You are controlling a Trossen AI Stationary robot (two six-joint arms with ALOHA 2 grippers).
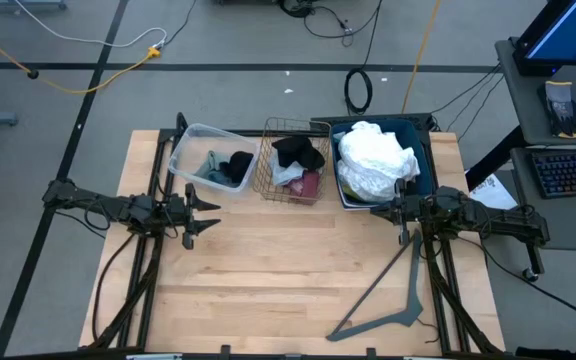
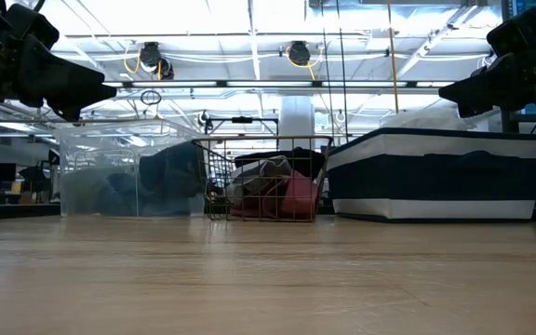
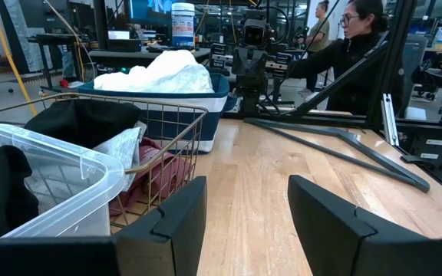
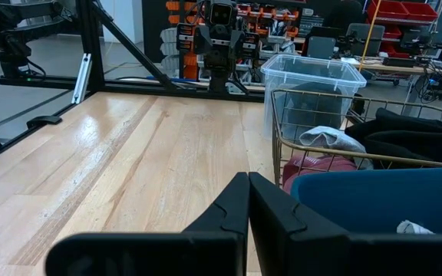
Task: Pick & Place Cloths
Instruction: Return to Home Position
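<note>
Two empty tools: left tool [image 1: 196,215] parted, right tool [image 1: 400,212] closed beside the blue bin [image 1: 429,160]; its heaped white shirt [image 1: 373,160] could snag.

Wooden table [image 1: 268,270], light planks. Along the far edge, in a row and close together: transparent bin [image 1: 218,132] on the left, wire basket [image 1: 265,165] in the middle, blue bin [image 1: 426,160] on the right. Grey hanger [image 1: 383,323] lay flat near the front right corner, well apart from the bins.
</note>
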